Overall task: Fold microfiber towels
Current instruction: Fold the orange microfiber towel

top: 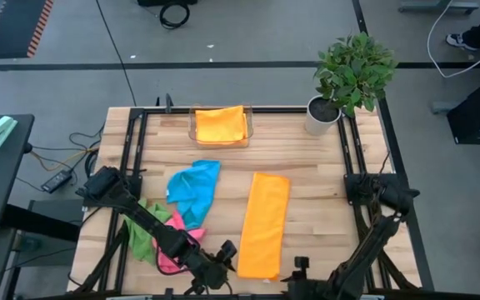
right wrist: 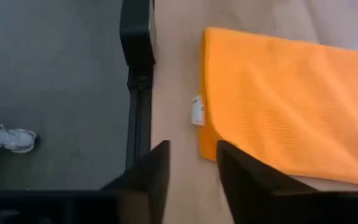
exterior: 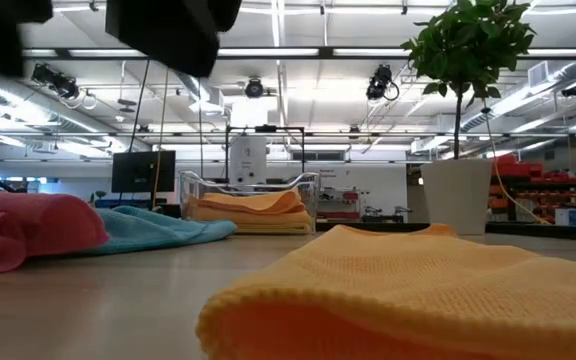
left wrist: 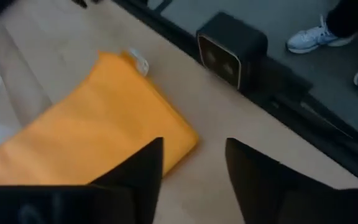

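Towels left to right: green (top: 142, 236) and pink (top: 172, 247) heaped by the left arm, blue (top: 194, 190) crumpled, orange strip (top: 265, 223) mid-table, half-folded. Left gripper (left wrist: 194, 163) and right gripper (right wrist: 191, 163) hang parted, empty, over its near end. Soft, limp, light; best pinched at corners.
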Controlling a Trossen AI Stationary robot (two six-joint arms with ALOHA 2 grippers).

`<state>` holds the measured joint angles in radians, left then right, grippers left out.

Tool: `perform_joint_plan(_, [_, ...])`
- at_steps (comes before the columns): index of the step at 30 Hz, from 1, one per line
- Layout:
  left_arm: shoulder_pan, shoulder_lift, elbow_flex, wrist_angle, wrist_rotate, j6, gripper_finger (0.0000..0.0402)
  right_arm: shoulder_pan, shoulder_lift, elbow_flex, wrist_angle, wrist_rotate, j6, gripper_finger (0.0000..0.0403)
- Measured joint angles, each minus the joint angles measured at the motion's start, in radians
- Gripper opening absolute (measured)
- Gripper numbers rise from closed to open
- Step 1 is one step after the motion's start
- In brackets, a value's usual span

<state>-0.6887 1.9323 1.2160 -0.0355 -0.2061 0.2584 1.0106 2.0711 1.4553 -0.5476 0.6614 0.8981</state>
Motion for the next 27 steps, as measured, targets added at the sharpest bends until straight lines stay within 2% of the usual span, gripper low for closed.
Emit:
perform_joint_plan(5, [0.006,0.022,-0.002,-0.002,0.002,-0.025,0.0239,-0.025,0.052,0.005,-0.003,0.005,0.015,0.0221])
perform_joint_plan(10, [0.007,0.058,-0.003,0.03,-0.003,-0.04,0.026,-0.038,0.073,0.005,-0.006,0.023,-0.012,0.0267])
perform_joint_plan(21, [0.031,0.066,-0.001,0.056,-0.012,-0.066,0.0235,-0.052,0.149,0.005,0.047,0.003,0.012,0.0269])
perform_joint_plan(27, [0.038,0.066,-0.001,0.068,-0.011,-0.066,0.0232,-0.046,0.151,0.005,0.043,0.011,0.05,0.0244])
